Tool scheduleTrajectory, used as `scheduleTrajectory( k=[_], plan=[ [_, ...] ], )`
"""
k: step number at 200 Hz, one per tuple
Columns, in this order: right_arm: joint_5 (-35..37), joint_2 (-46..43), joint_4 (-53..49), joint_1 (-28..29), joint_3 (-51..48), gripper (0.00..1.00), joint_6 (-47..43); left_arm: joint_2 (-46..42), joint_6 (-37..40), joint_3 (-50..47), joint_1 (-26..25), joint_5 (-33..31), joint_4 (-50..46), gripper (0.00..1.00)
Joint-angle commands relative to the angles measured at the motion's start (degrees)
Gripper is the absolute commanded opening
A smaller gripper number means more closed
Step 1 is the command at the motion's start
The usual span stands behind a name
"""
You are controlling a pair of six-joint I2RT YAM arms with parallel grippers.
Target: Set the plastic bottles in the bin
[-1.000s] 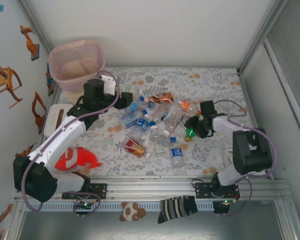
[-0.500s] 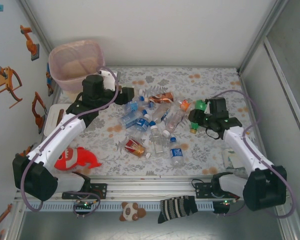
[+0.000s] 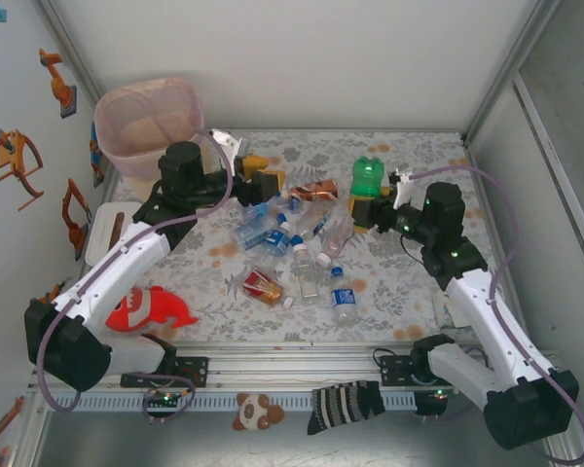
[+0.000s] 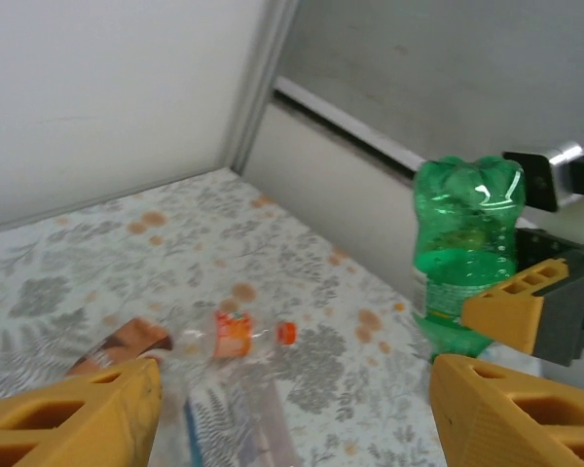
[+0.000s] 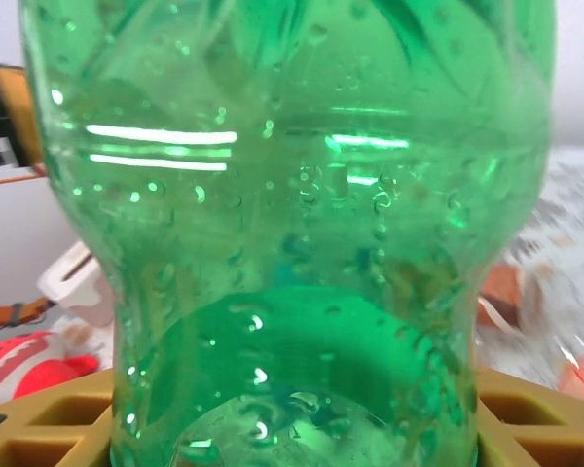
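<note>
- Floral cloth laid flat, white walls round it.
- R gripper clamps green bottle, raised above cloth.
- L gripper spread wide over bottles piled mid-cloth.
- Bin in far-left corner.

A red toy shark lies near a white box.

Left claw spread wide on an outstretched arm — right claw held aloft, clamped on a green bottle.
</note>
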Motion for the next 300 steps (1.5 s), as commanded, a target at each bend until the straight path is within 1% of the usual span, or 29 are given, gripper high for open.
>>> scheduleTrajectory(
  k=[1, 22, 41, 63, 91, 125, 151, 197, 223, 247, 265, 300],
  plan=[
    [-7.8, -0.2, 6.1, 2.0, 1.7, 0.49, -5.5, 0.2, 0.6, 3.1, -1.9, 7.7, 5.5, 0.72],
    [-10.2, 0.0, 6.1, 4.1, 3.6, 0.49, -7.9, 0.6, 2.1, 4.8, -3.9, 10.0, 5.2, 0.74],
    [-11.6, 0.4, 7.5, 5.8, 4.8, 0.48, -8.3, 0.9, 3.8, 6.1, -6.0, 11.9, 5.1, 0.79],
    [-12.1, 1.1, 7.8, 7.9, 6.4, 0.48, -9.0, 1.9, 3.9, 8.2, -7.9, 12.2, 4.5, 0.82],
    [-11.3, 1.8, 8.1, 10.9, 7.6, 0.47, -10.7, 3.8, 3.5, 10.2, -9.5, 13.4, 4.7, 0.84],
    [-9.9, 2.6, 9.1, 13.3, 8.5, 0.47, -11.4, 5.6, 2.8, 11.7, -11.5, 17.4, 5.9, 0.85],
    [-7.8, 2.4, 9.8, 14.5, 8.8, 0.47, -11.5, 6.0, 2.8, 11.9, -12.5, 17.6, 6.0, 0.85],
    [-5.5, 2.0, 9.9, 15.3, 9.1, 0.47, -12.2, 8.0, 3.0, 13.0, -13.7, 17.4, 5.4, 0.78],
    [-4.8, 1.8, 9.4, 15.3, 9.2, 0.47, -12.3, 8.4, 3.3, 13.3, -13.7, 17.7, 5.3, 0.68],
    [-4.2, 1.4, 9.2, 15.4, 9.0, 0.47, -12.5, 8.2, 3.5, 13.2, -13.8, 17.8, 5.1, 0.63],
    [-4.0, 1.2, 8.9, 15.4, 8.9, 0.47, -12.6, 8.1, 3.6, 13.2, -13.7, 17.8, 4.9, 0.57],
    [-3.3, 0.7, 8.5, 15.4, 8.6, 0.49, -12.6, 7.5, 3.9, 12.8, -13.7, 17.4, 4.8, 0.52]
  ],
)
